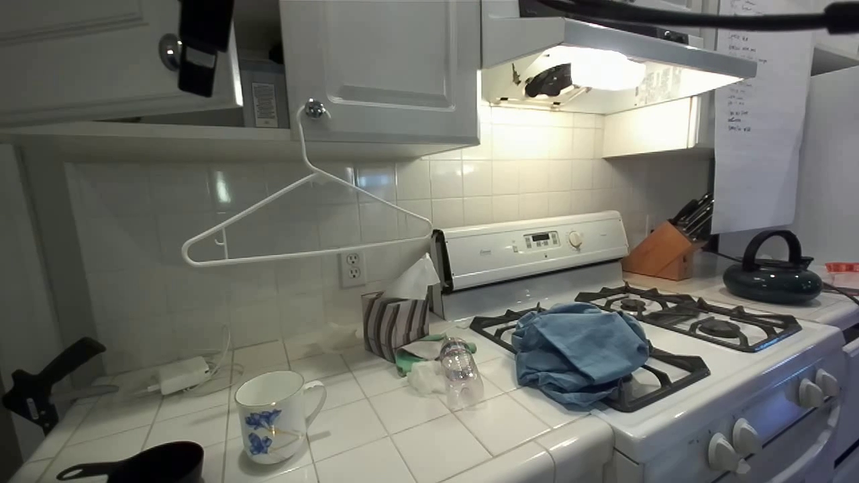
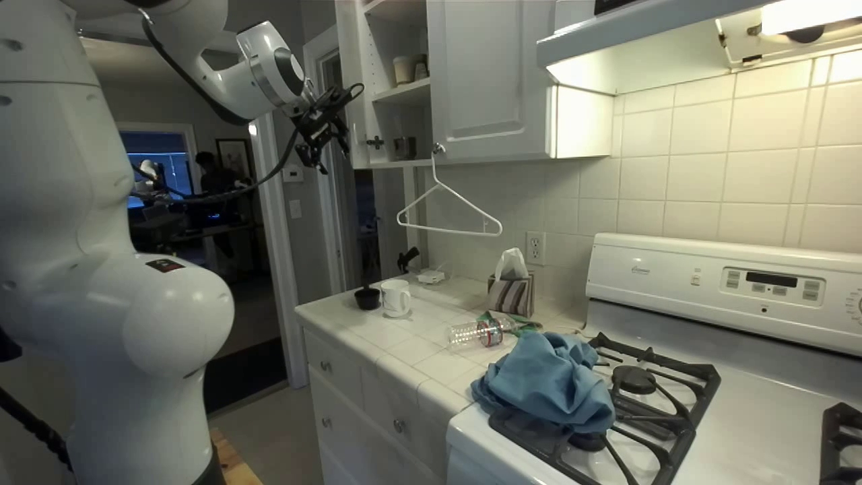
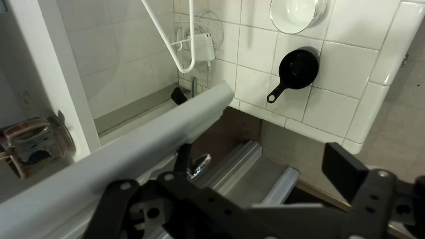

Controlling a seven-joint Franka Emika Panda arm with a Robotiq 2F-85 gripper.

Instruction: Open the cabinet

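Observation:
The white cabinet (image 2: 485,74) hangs on the wall, its shelves showing behind the swung-out left door (image 1: 87,67). That door is a slanting white slab (image 3: 159,136) in the wrist view and nearly edge-on in an exterior view. Its silver knob (image 3: 201,166) lies just beside one black finger (image 3: 182,159) of my gripper (image 3: 259,156). The jaws stand wide apart with nothing between them; whether that finger touches knob or door I cannot tell. In an exterior view, a finger (image 1: 198,74) overlaps the door by the knob. The right door (image 1: 396,67) is closed.
A white hanger (image 1: 322,252) dangles from the right door's knob. Below, the tiled counter holds a mug (image 3: 295,13), a small black pan (image 3: 297,69), a plastic bottle (image 2: 475,333) and a tissue box (image 1: 396,322). A glass vessel (image 3: 40,142) sits inside the cabinet. The range hood (image 1: 624,43) juts out alongside.

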